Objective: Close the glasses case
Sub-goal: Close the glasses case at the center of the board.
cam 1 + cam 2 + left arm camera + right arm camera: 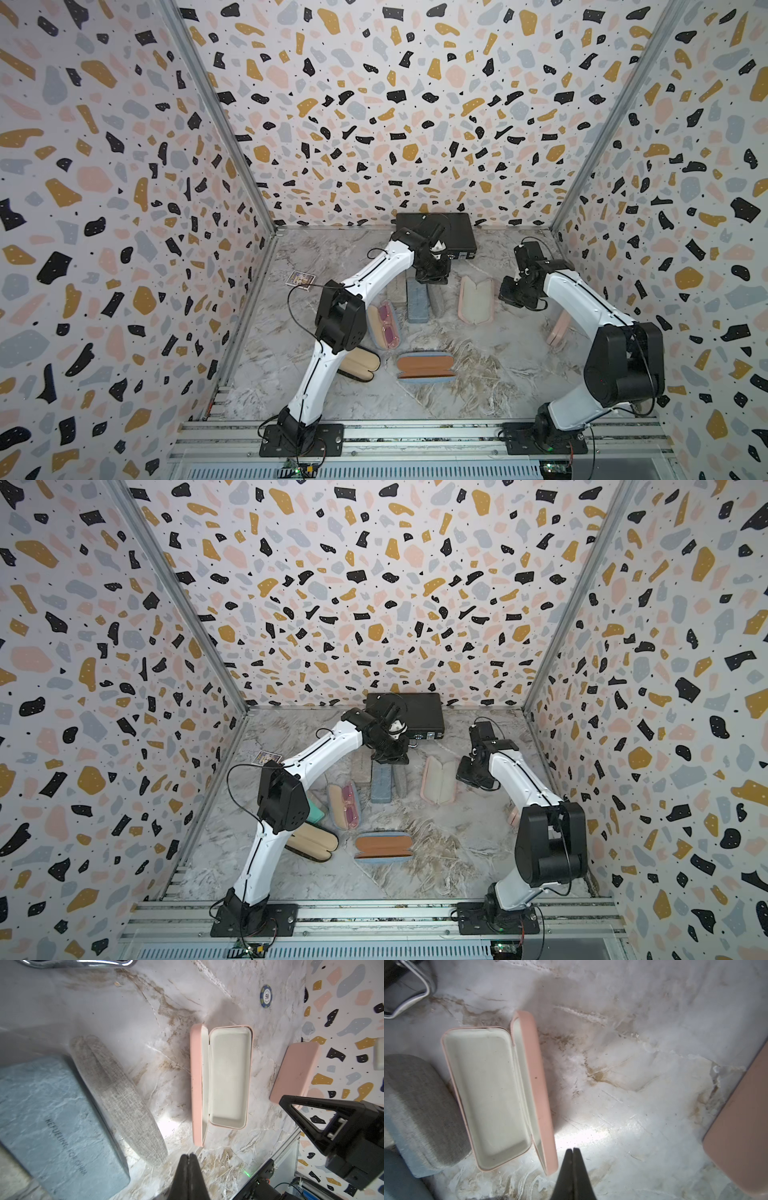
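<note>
Left gripper and right gripper are both clenched on nothing, one on either side of the open pink glasses case, which lies on the marble-patterned table. Nearby, a blue-grey box reads "REFUELING FOR CHINA", and a poker chip shows "50". Terrazzo-print walls enclose the cell.

Top views overlook all; close wrist views share pink case.
</note>
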Controlling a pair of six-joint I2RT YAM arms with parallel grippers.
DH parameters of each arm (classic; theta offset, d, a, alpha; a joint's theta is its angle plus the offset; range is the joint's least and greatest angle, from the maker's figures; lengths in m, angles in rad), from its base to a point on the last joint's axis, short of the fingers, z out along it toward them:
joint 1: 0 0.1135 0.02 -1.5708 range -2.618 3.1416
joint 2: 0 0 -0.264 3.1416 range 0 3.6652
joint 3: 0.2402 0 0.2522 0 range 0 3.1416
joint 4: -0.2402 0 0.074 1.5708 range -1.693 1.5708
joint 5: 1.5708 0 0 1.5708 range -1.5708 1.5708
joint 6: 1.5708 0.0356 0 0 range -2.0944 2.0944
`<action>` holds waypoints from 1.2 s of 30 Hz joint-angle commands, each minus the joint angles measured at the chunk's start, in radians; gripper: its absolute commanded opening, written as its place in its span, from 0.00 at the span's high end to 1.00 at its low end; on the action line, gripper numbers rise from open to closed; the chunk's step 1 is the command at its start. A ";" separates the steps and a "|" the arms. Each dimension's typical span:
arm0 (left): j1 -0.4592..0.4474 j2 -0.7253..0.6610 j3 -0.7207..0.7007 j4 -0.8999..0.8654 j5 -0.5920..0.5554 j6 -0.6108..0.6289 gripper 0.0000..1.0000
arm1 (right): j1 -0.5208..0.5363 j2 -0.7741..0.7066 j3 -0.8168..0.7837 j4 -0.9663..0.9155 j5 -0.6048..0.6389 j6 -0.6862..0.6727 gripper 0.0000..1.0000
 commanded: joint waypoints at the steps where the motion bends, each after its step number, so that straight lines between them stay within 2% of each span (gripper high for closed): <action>1: -0.011 0.047 0.060 -0.096 -0.021 0.038 1.00 | -0.015 0.024 -0.013 0.015 -0.022 -0.018 1.00; 16: -0.037 0.182 0.167 -0.128 -0.015 0.048 1.00 | -0.030 0.112 -0.029 0.073 -0.070 -0.038 0.99; 36: -0.064 0.289 0.256 -0.080 0.050 0.004 1.00 | -0.030 0.187 -0.009 0.107 -0.154 -0.076 0.96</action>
